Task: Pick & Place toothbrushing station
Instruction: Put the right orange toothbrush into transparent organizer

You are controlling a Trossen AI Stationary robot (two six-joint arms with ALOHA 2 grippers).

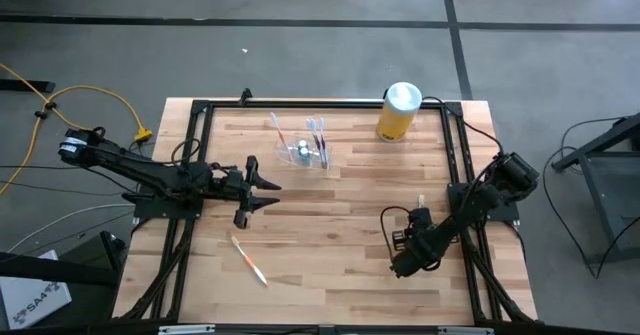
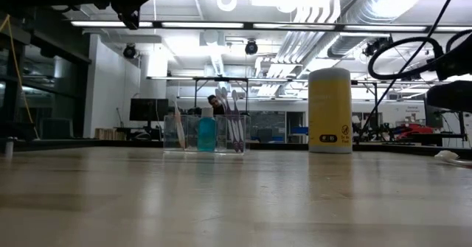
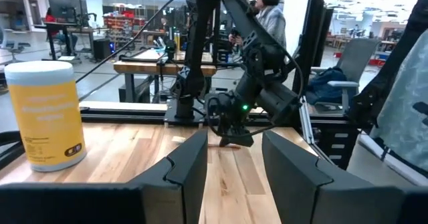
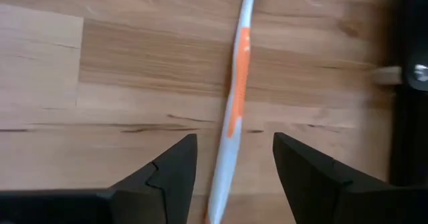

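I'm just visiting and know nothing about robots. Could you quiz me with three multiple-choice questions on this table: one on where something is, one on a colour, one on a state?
1. Where does the yellow canister stand?
A) near a table corner on the right arm's side
B) mid-table
C) on the floor

2. What colour is the small bottle inside the clear holder?
A) red
B) blue
C) green

3. How is the left gripper?
A) shut on something
B) shut, empty
C) open, empty

Answers:
1 A, the high view shows it by that corner.
2 B, the low view shows it blue.
3 C, its fingers stand apart with nothing between them.
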